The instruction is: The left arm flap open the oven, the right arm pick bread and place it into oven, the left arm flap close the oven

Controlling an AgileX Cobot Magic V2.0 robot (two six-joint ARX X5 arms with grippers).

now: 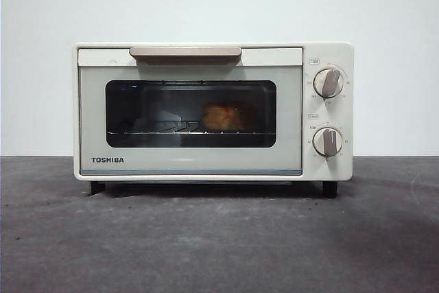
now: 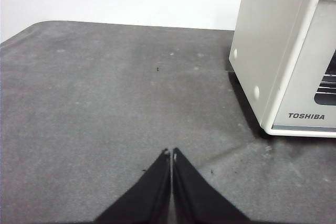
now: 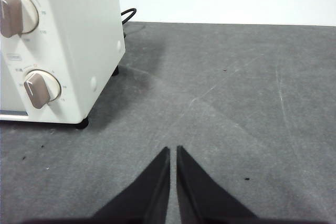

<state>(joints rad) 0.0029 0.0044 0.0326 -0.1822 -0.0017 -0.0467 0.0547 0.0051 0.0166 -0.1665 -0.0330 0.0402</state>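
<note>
1. Nearest the front camera: bare grey table, nothing on it ahead of the oven.
2. Oven door is shut flush, handle along the top edge. Bread sits inside on the rack, seen through the glass just right of window centre (roughly 3 o'clock of the window's middle). Judged from this, all three task steps look done.
3. Left gripper: jaws pressed together, holding nothing, low over the table and clear of the oven's left side. From it the oven corner lies at about 2 o'clock.
4. Right gripper: jaws nearly touching with a thin slit, empty, clear of the oven's right side. The two knobs lie at about 10 o'clock from it.
5. Risks from here, my read only:
   - Either arm swinging inward on retreat could clip an oven side wall and shove the oven (both sit near it, not touching).
   - Right gripper passing the knob face could nudge a knob and start the timer.
   - Power cord trails behind the oven's right rear, so a wide sweep at the back could snag it.
   - If the door latch is only resting shut, a bump could drop it open (can't tell latch state from the glass).
   - Bread looks settled on the rack, so low chance of it rolling unless the oven is jolted.
</note>
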